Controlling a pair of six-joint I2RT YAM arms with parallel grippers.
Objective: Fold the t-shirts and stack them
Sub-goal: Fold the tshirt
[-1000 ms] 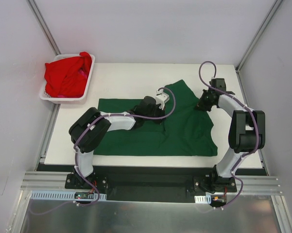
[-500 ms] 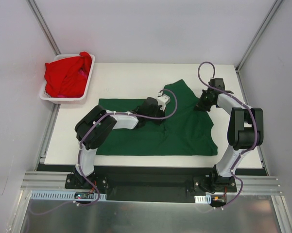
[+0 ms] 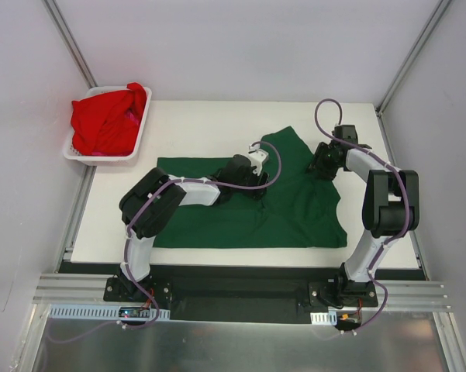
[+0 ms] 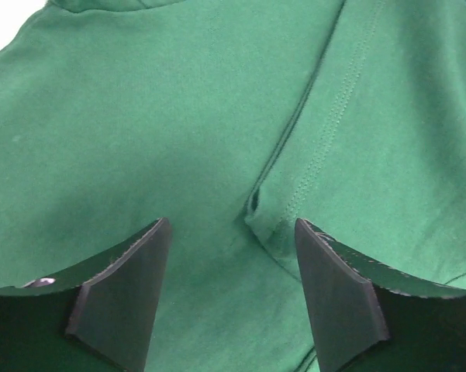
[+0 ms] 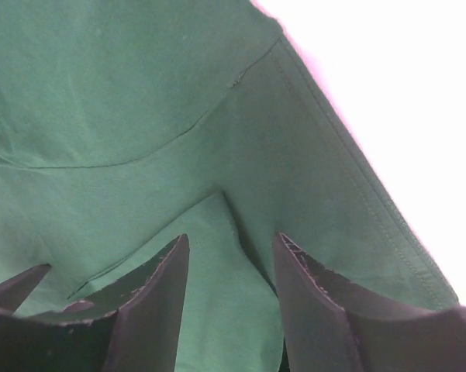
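Left fingers [image 4: 120, 291], right fingers [image 5: 314, 310]: mine, parted, holding nothing, over green shirt [image 3: 240, 221] on tabletop [image 3: 201, 124]; red shirts [image 3: 105, 120] in basket [image 3: 101, 159].

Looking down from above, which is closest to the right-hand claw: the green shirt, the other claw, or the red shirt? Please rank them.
From the right claw:
1. Green t-shirt, directly under it.
2. Left claw, to its left, mid-table.
3. Red t-shirt, in the basket at the far-left corner.
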